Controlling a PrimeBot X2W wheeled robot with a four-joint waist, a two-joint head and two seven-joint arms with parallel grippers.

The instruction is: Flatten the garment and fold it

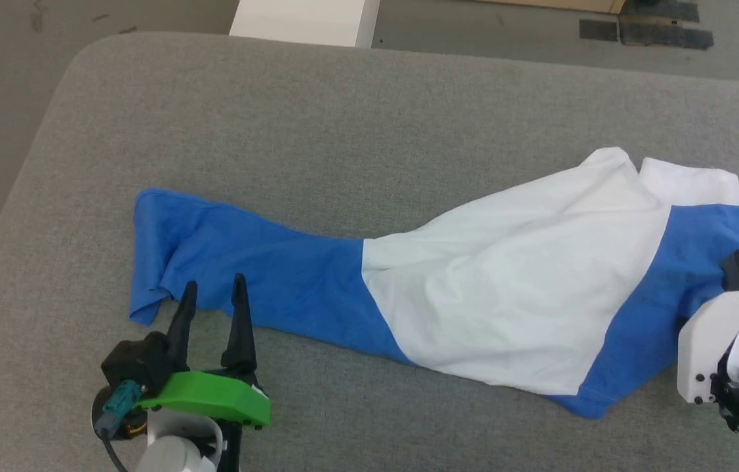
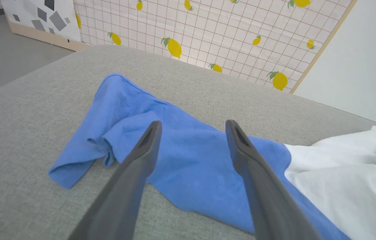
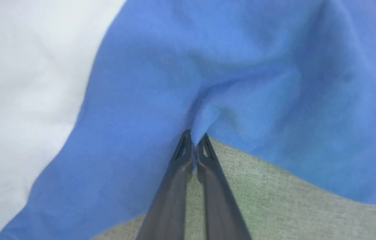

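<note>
Blue and white cotton, the shirt (image 1: 507, 288) lies in a long crumpled band across the near half of the grey surface (image 1: 343, 105). One blue sleeve trails to the robot's left, the white body is bunched in the middle, and there is more blue at the right end. The right pincer (image 3: 195, 135) is closed tight on a small fold at the blue cloth's near edge, a hold that looks meant to draw that end outward. The left pincer (image 1: 213, 283) stands wide apart and holds nothing, its tips just over the left sleeve's near edge. It is probably placed to take the opposite end so both arms can pull the cloth flat. The head view gives the shirt's whole lie and the right arm's white wrist (image 1: 717, 347) over the blue end. The right wrist view adds the pinch itself, though it is blurred, so how much cloth is caught is hard to tell. The left wrist view adds the sleeve's end curled under itself and a lemon-print wall (image 2: 208, 30) beyond.
</note>
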